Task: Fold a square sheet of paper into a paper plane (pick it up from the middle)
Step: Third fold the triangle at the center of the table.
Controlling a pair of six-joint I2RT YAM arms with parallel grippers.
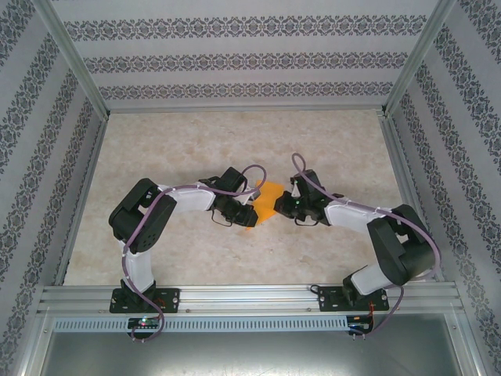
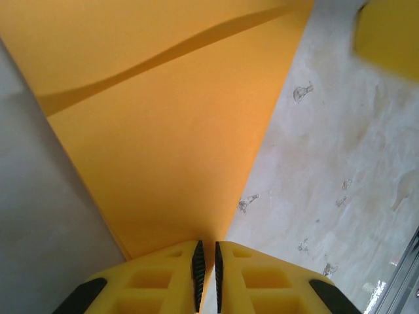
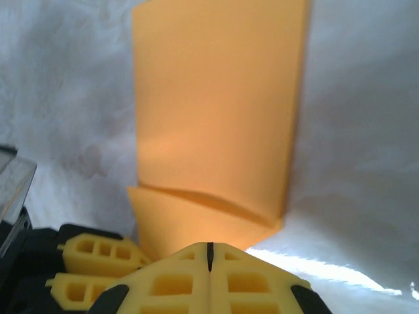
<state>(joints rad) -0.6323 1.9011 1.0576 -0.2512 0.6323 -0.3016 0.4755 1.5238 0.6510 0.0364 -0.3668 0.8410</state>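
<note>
Left arm (image 1: 168,207) and right arm (image 1: 368,223) elbows-out, wrists meeting mid-frame at folded orange-yellow paper sheet (image 1: 266,202). Left gripper (image 2: 206,252) clamped on its narrow end; right gripper (image 3: 209,252) jaws fully together at its edge.

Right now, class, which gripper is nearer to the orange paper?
Left. The left gripper is clamped on the orange paper at its narrow end; the right gripper, shut, sits at the opposite edge, contact unclear.
</note>
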